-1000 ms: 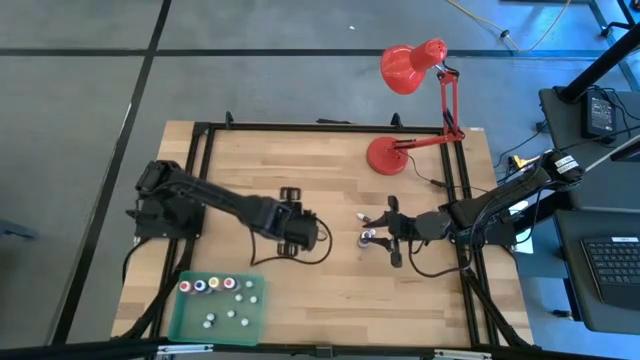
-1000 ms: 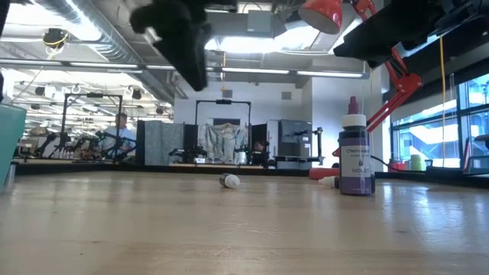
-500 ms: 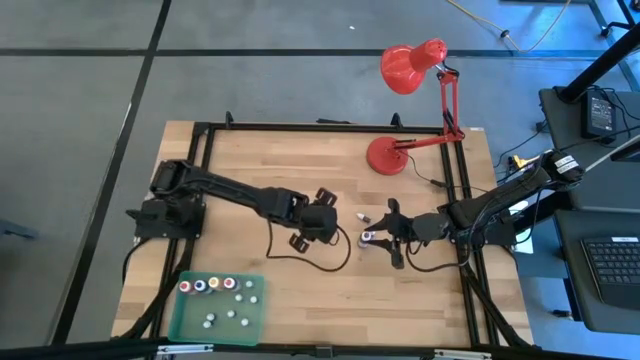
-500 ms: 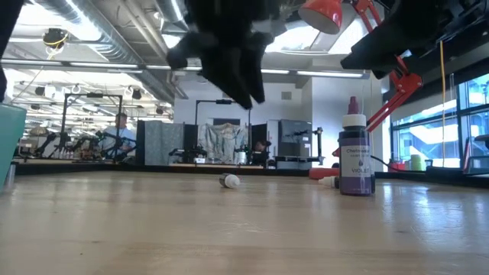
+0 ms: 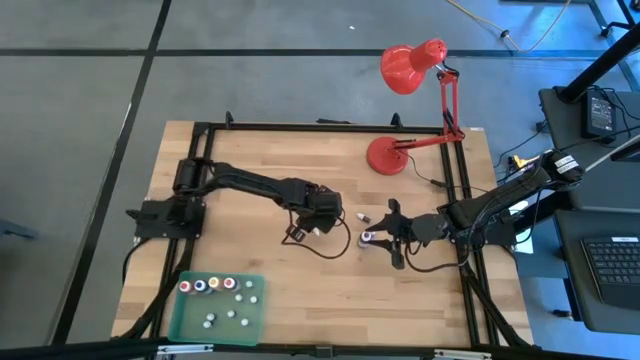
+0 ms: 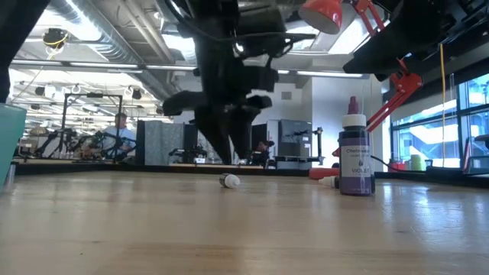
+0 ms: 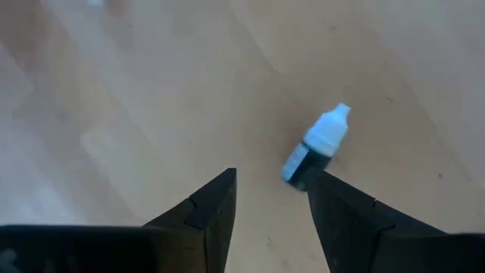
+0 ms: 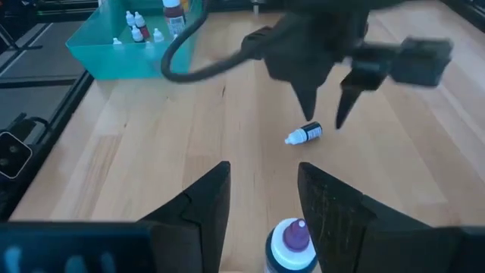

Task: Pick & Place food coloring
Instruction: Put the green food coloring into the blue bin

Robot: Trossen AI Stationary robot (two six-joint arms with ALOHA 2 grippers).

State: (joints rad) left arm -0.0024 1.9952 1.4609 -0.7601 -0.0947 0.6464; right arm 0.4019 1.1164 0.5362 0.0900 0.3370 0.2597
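Left gripper [image 7: 269, 199], jaws apart, hovers beside a fallen food coloring bottle [image 7: 317, 147] lying toward two o'clock.

A wooden table [image 5: 250, 160] carries a green tray [image 5: 190, 315], red lamp [image 5: 385, 155], and several bottles [image 5: 362, 216].

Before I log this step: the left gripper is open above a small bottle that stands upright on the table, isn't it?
Not quite: the small bottle lies on its side, as the left wrist view shows. The rest holds: the left gripper is open above it on the table.
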